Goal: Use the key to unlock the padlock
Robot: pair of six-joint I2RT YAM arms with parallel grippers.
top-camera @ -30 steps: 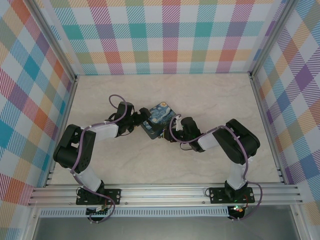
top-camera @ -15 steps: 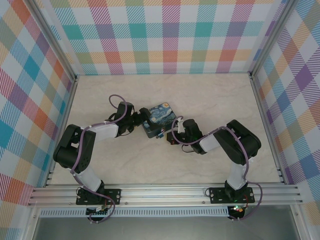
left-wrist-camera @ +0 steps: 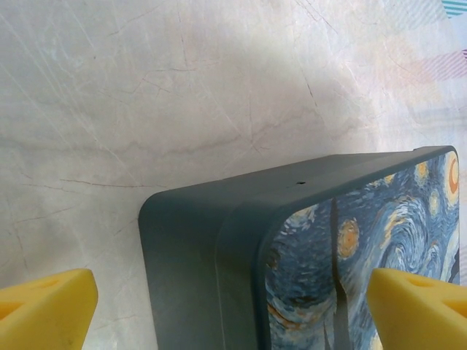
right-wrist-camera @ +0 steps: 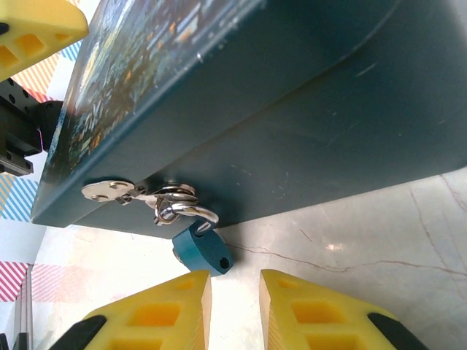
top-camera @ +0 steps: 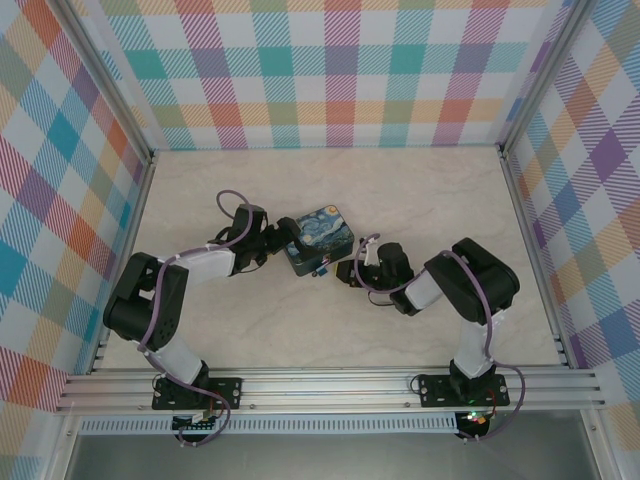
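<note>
Right gripper (right-wrist-camera: pixel 235 286) has its yellow fingers just a sliver apart, nothing between them. It's backed off compared with a second ago: in the top view it was tucked right up against the tin (right-wrist-camera: pixel 292 131), and now it sits a little off the near-right corner, pointing at it. Just past the fingertips the padlock (right-wrist-camera: pixel 201 249) hangs by its shackle from the silver hasp (right-wrist-camera: pixel 109 191) on the tin's side wall, blue body down by the table (right-wrist-camera: pixel 408 240). Left gripper (left-wrist-camera: pixel 232 284) is spread wide at the tin's opposite end, same spot as before. Tin has shifted a little.
</note>
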